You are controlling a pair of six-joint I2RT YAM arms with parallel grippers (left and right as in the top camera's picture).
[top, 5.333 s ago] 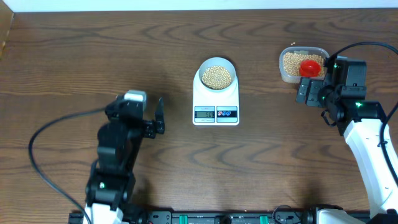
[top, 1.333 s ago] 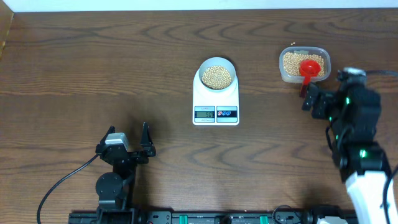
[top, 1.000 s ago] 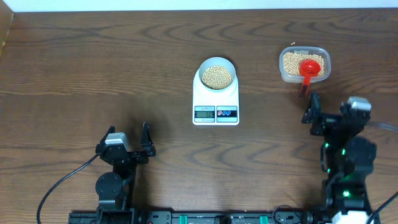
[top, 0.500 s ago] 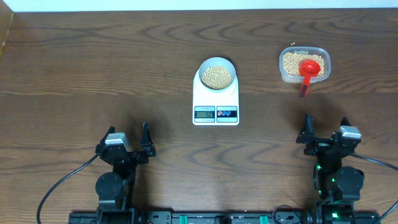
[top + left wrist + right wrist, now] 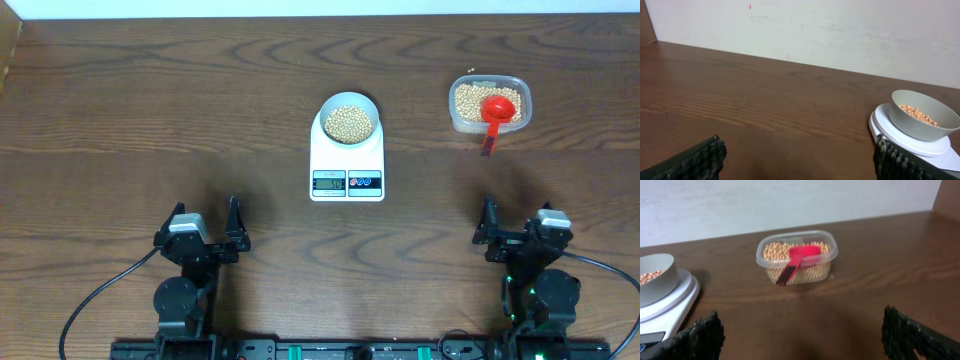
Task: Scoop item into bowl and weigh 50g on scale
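Observation:
The white scale (image 5: pixel 347 167) stands mid-table with the small white bowl (image 5: pixel 348 113) on its platform, filled with tan beans (image 5: pixel 349 123). The bowl (image 5: pixel 923 116) and scale (image 5: pixel 912 145) also show at the right of the left wrist view and at the left of the right wrist view (image 5: pixel 655 278). My left gripper (image 5: pixel 205 230) is open and empty at the front left. My right gripper (image 5: pixel 517 222) is open and empty at the front right, far from the scale.
A clear plastic tub (image 5: pixel 489 102) of beans with a red scoop (image 5: pixel 495 113) resting in it stands at the back right; it also shows in the right wrist view (image 5: pixel 797 256). A pale wall runs behind the table.
My right arm has drawn back from the tub to the front right edge and folded down. The left arm folded back earlier and has since stayed still. Scoop stays in the tub.

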